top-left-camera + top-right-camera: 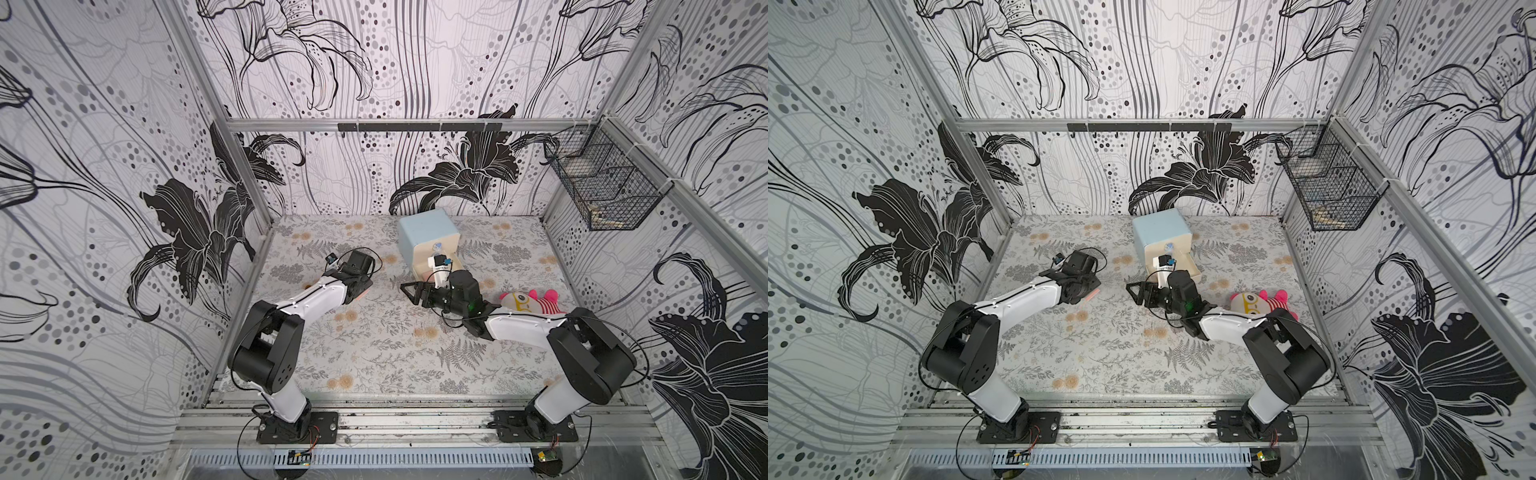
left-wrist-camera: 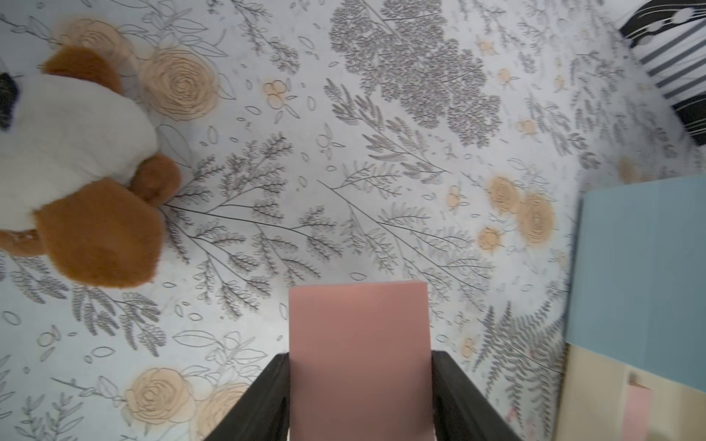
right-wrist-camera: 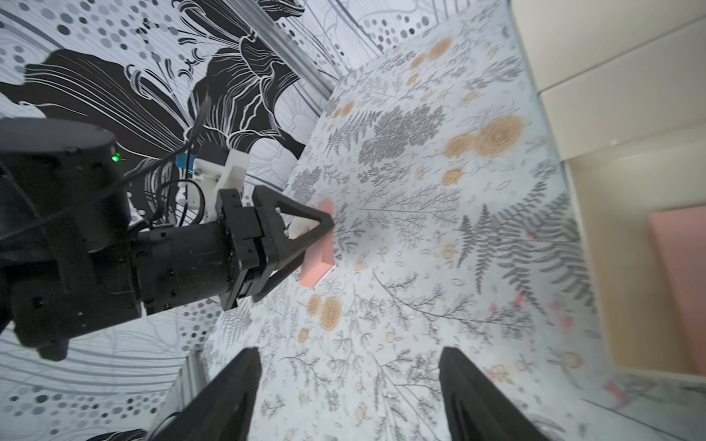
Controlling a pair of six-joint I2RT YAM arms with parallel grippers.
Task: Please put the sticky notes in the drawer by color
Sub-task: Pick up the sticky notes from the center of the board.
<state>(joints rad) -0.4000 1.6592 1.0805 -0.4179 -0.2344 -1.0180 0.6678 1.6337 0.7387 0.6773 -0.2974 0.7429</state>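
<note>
My left gripper (image 2: 361, 355) is shut on a pink sticky note pad (image 2: 359, 336), its two fingers against the pad's side edges, a little above the table. From the right wrist view the same pad (image 3: 323, 263) stands on edge in that gripper (image 3: 317, 244). The drawer (image 1: 426, 232), a light blue cube with cream fronts, stands at the back middle with a lower drawer (image 1: 455, 266) pulled out. Another pink pad (image 3: 680, 267) lies inside it. My right gripper (image 1: 409, 293) hovers open and empty just in front of the drawer (image 1: 1160, 230).
A pink striped plush toy (image 1: 532, 301) lies just behind my right forearm. A brown and white plush (image 2: 76, 172) sits on the table near my left gripper. A black wire basket (image 1: 602, 183) hangs on the right wall.
</note>
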